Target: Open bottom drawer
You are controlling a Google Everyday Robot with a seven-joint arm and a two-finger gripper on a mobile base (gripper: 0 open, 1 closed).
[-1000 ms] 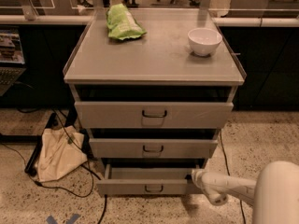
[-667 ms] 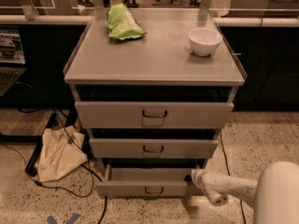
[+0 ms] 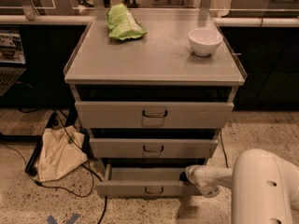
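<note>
The bottom drawer [image 3: 135, 188] is the lowest of the grey cabinet's [image 3: 154, 64] three drawers. It stands pulled out a little, and a strip of its inside shows behind the front. Its small black loop handle [image 3: 153, 190] is at the centre of the front. My gripper [image 3: 186, 175] is low on the right, at the drawer's right end just behind the front, on the end of my white arm [image 3: 212, 178]. The gripper's tip is dark against the drawer's shadow.
The middle drawer [image 3: 153, 148] and the top drawer [image 3: 154, 114] also stand slightly out. A white bowl [image 3: 205, 41] and a green bag [image 3: 122, 22] lie on the cabinet top. A beige cloth bag [image 3: 58, 154] and cables lie on the floor at left. Dark counters stand behind.
</note>
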